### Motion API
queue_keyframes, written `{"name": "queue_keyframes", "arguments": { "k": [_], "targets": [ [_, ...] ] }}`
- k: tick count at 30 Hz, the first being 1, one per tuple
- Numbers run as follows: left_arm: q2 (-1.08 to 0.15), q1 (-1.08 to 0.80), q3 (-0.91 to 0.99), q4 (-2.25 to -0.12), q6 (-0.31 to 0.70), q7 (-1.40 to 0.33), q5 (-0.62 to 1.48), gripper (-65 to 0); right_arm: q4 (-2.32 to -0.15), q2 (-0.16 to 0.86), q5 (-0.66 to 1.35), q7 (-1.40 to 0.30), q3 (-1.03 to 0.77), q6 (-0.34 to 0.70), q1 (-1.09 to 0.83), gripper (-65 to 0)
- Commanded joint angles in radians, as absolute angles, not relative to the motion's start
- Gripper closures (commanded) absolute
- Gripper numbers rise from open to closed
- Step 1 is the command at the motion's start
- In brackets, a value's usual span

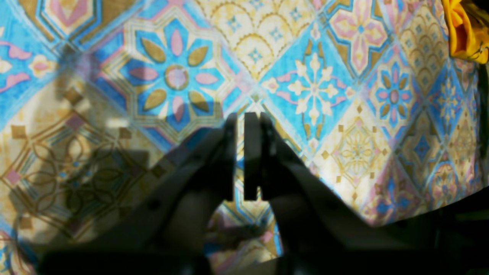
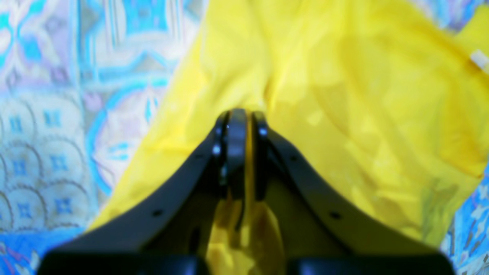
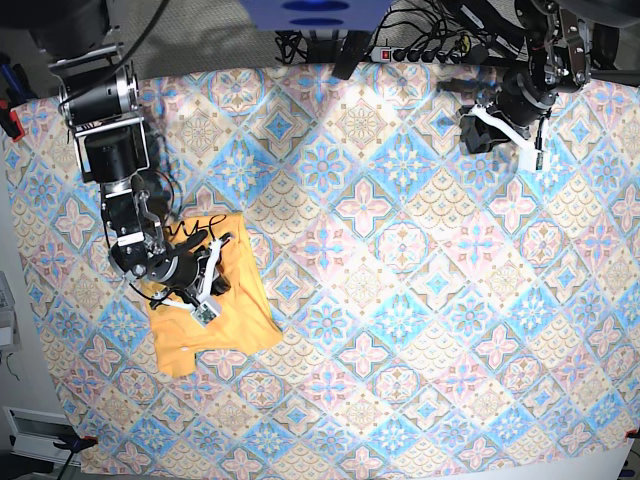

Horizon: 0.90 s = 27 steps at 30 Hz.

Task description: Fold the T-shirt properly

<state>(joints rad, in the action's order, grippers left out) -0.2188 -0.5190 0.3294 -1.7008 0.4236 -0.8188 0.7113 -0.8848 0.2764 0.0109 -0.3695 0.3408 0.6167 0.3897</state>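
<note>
- Left hand (image 1: 240, 118): fingers all but closed, a thin slit between them; nothing held; poised over the patterned cloth (image 3: 370, 330), well apart from the T-shirt (image 3: 240, 330).
- Right hand (image 2: 246, 116): fingers nearly together over the T-shirt, yellow fabric visible through the narrow slit; whether they touch or pinch it cannot be told.
- T-shirt: yellow-orange, creased, lying on the cloth beneath the right arm (image 3: 120, 175), which hides part of it in the base view. A small white patch (image 2: 480, 60), too blurred to identify, shows at the right wrist view's edge. Only a corner of the shirt enters the left wrist view, cut off at upper right.
- Cloth: tile-patterned, spread beneath the shirt.
- Blue object (image 3: 320, 15): cut off at the base view's top edge.
</note>
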Motion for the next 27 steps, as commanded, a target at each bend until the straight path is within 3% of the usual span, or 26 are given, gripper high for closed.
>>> {"name": "queue_keyframes", "arguments": {
  "k": [1,9,13,20,27],
  "targets": [
    [-0.231,-0.524,0.332,-1.718,0.433,-0.802,0.723,-2.1,-0.915,0.282,0.022,-0.367,0.335,0.622,0.395,-3.5],
    [-0.231,-0.522,0.332,-1.718,0.433,-0.802,0.723,-2.1,-0.957,0.214,0.022,-0.367,0.355,0.622,0.354,-3.5],
    [-0.231,-0.524,0.332,-1.718,0.433,-0.802,0.725,-2.1,-1.084,0.217,0.022,-0.415,0.337,0.622,0.294,-3.5],
    [-0.231,-0.529,0.332,-1.721,0.433,-0.802,0.725,-2.1,-1.503,0.239,0.022,-0.578,0.062,0.624,0.05,-3.7],
    [-0.231,-0.622,0.337,-1.771,0.433,-0.796,0.723,-2.1,-1.721,0.239,0.022,-0.596,-0.156,0.625,-0.222,-3.7]
  ]
}}
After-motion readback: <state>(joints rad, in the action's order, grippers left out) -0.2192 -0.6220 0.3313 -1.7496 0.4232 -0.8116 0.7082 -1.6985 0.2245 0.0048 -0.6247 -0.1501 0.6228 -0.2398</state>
